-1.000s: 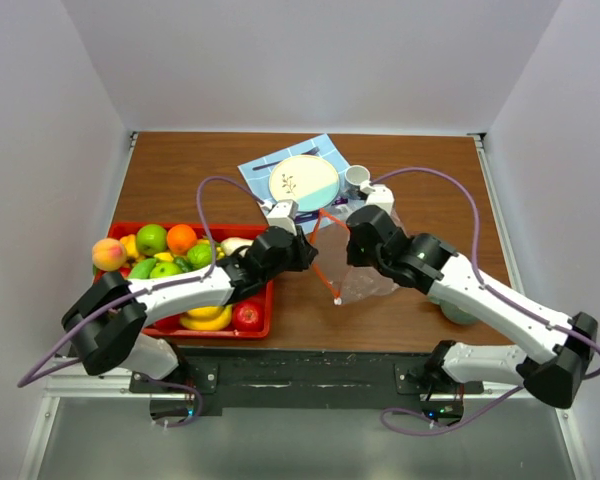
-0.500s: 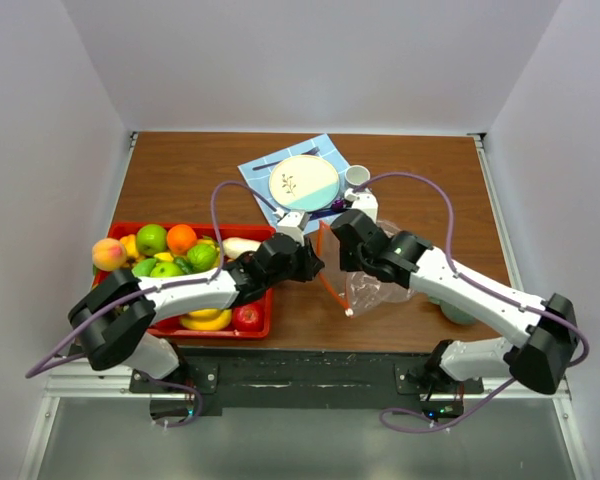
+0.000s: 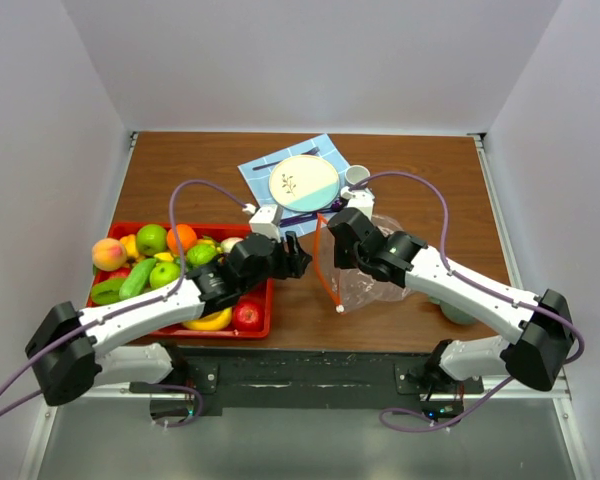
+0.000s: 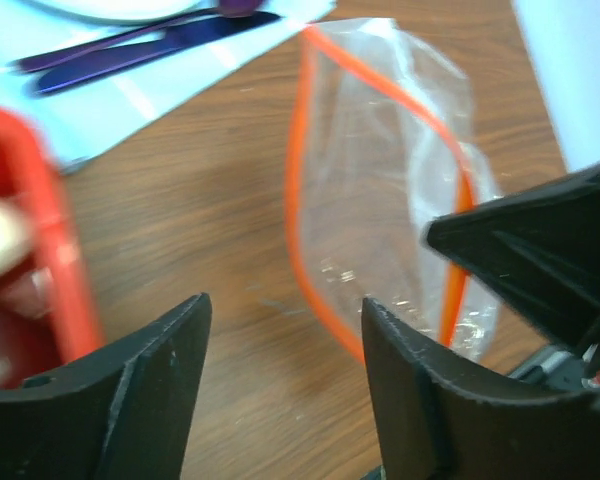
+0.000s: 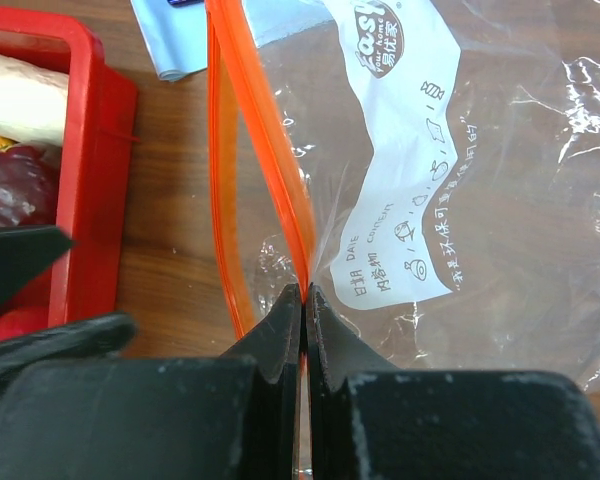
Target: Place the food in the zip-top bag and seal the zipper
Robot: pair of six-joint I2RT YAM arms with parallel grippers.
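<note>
two things have shifted within the last second. nearest the arm bases, the left gripper (image 3: 296, 258) has drawn back from the mouth of the crinkly clear zip-top bag (image 3: 378, 284) to the inner rim of the red plastic tray (image 3: 271, 315). its jaws stand wide with nothing between them, and its wrist view looks across the brown wooden bench (image 3: 180, 170) straight into that mouth. just beside it, the right gripper (image 5: 302, 296) has carried its hold leftward. its jaws are pressed together on the thin orange-red zipper strip (image 5: 263, 120), lifting one lip so the bag's mouth gapes toward the tray. the glossy toy fruit and vegetables (image 3: 170, 265) all sit in the tray, and none shows inside the bag. i judge the opening step done, with the left arm turning to fetch a first piece. farther back, the blue napkin (image 3: 258, 170), the pale round plate (image 3: 304, 182) and the small white cup (image 3: 356, 176) lie apart from this.
</note>
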